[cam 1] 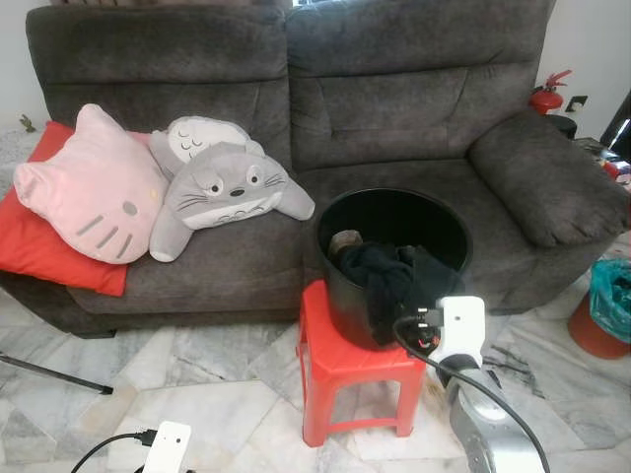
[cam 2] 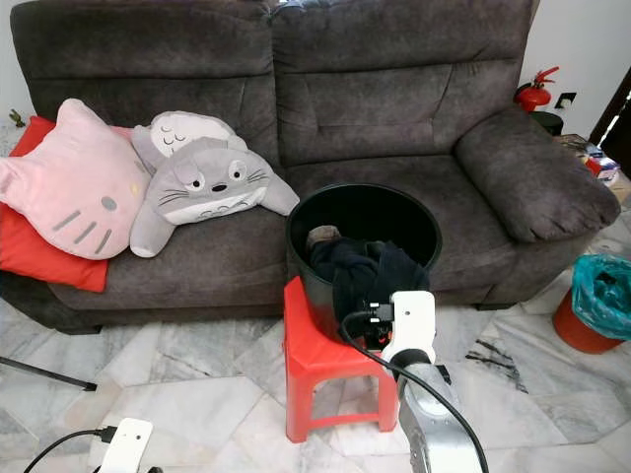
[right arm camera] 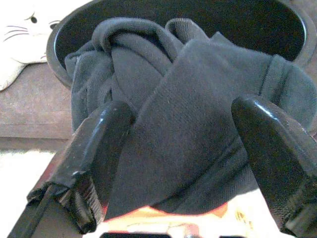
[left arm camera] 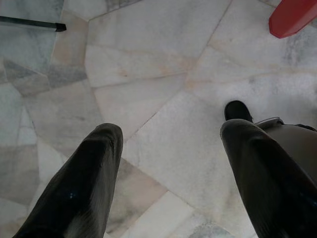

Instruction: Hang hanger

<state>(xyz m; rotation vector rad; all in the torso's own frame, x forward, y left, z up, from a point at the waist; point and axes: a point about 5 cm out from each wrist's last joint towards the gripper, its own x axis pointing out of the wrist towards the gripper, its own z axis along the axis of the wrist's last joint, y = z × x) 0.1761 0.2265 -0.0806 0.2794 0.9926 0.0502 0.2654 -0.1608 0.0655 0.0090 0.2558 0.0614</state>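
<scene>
**Spotter:** Where's your right end effector (right arm camera: pixel 181 163)?

**Operator:** I've got it just short of the black bucket (cam 1: pixel 394 222) on the red stool (cam 1: pixel 340 360), fingers spread wide and empty. Straight ahead of them a dark garment (right arm camera: pixel 198 134) is draped over the near rim, which is probably why I'm lined up here: the cloth hangs outside the bucket, so it's the easiest thing to reach.

**Spotter:** And the hanger?

**Operator:** I can't make one out. If it's here, my guess is it's buried under that garment inside the bucket, beyond the fingertips. I can't tell which way it points or how its long axis runs.

**Spotter:** Left side?

**Operator:** My left end effector (left arm camera: pixel 168 183) hangs low, fingers spread, holding nothing, with marble floor (left arm camera: pixel 163 89) directly ahead of it and a stool leg off to one side.

**Spotter:** Anything behind the bucket?

**Operator:** The grey sofa (cam 1: pixel 414 108), with plush toys (cam 1: pixel 222 182) well off to the left of my right end effector.
</scene>
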